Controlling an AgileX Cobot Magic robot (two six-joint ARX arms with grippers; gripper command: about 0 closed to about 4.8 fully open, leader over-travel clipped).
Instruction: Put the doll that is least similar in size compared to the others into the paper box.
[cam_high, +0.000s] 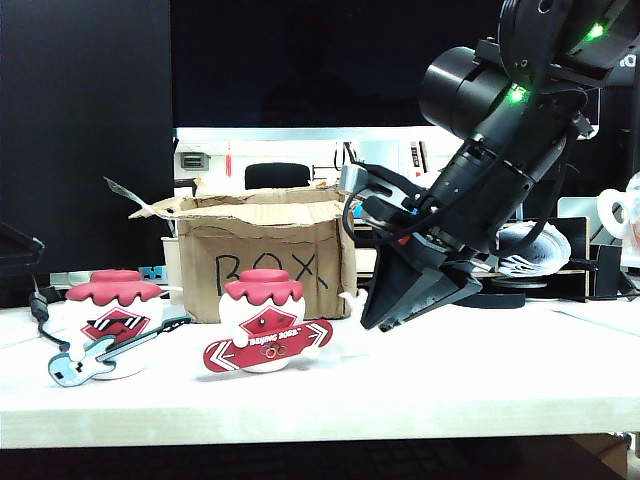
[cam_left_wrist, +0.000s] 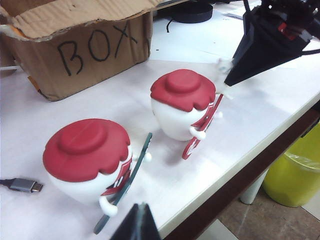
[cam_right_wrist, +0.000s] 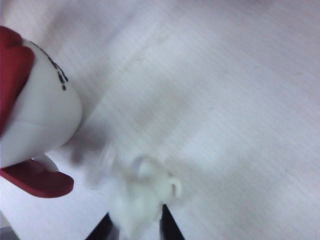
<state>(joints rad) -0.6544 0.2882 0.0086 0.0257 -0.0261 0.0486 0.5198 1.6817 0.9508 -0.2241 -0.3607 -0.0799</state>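
Two red-capped dolls (cam_high: 110, 322), one box (cam_high: 262, 255); right tool (cam_right_wrist: 135, 227) gripping one tiny doll (cam_right_wrist: 142, 192); left tool shut and empty.

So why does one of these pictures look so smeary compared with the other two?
Right wrist view: the tiny white doll between the right tool tips is blurred. Left wrist view: sharp, with the left tool only a dark edge. Exterior view: the background is dark and the paper box reads clearly.

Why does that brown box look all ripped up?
The paper box has ragged, torn top flaps that bend outward, and "BOX" is hand-scrawled on its front. A loose cable plug lies beside the guitar doll. Nothing is spilled.
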